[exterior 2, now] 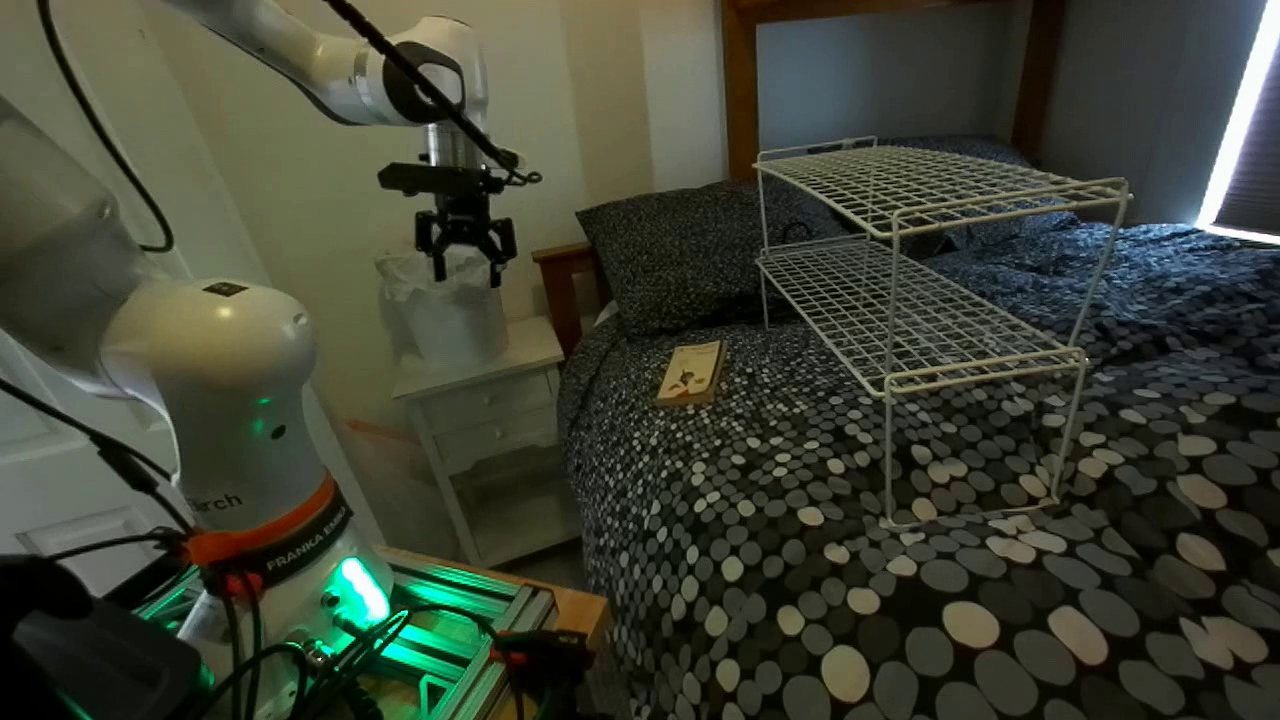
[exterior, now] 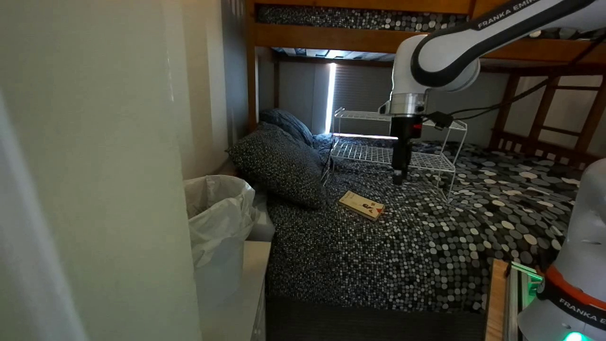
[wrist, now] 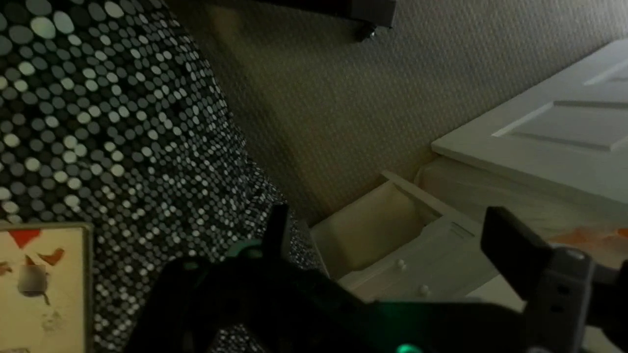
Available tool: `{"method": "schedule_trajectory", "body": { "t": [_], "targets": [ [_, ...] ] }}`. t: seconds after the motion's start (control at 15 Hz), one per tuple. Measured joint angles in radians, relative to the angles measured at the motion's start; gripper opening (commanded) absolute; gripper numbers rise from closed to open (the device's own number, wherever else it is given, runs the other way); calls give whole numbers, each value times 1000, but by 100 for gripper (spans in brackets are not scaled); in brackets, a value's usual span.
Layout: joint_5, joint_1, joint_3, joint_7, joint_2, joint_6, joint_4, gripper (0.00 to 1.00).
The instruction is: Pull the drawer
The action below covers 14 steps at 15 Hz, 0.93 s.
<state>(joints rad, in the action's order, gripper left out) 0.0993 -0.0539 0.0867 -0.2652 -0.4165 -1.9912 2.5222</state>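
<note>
While the empty jaws hang spread wide, a bin [exterior 2: 452, 326] tops the cabinet [exterior 2: 536, 344]; the bed [exterior 2: 800, 520] flanks its closed drawers [exterior 2: 522, 394].

Arm [exterior: 454, 52] lbl'd "FRANKA EMI…", base [exterior 2: 290, 555] "FRANKA EMIKA" & "…arch".

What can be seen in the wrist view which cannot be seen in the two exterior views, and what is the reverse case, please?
Only the wrist view: near its top edge, a dark bar with what may be a small wheel at its end.

Only the exterior views: the white wire rack, the pillows and the robot's white arm, in both of them.

Shared by all: the book on the dotted bedspread, the nightstand and its drawers, and the black pincer, which stands open.
</note>
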Motion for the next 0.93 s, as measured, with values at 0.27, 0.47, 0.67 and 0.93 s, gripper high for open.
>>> {"method": "schedule_trajectory", "body": {
  "t": [0.27, 0.47, 0.67, 0.93],
  "targets": [
    [2, -95, -78, -84, 100, -153, 30, 100],
    [9, -151, -111, -183, 189, -299, 43, 100],
    [6, -173, -144, -267, 294, -470, 44, 100],
    [6, -173, -186, -314, 460, -699, 35, 100]
  ]
}}
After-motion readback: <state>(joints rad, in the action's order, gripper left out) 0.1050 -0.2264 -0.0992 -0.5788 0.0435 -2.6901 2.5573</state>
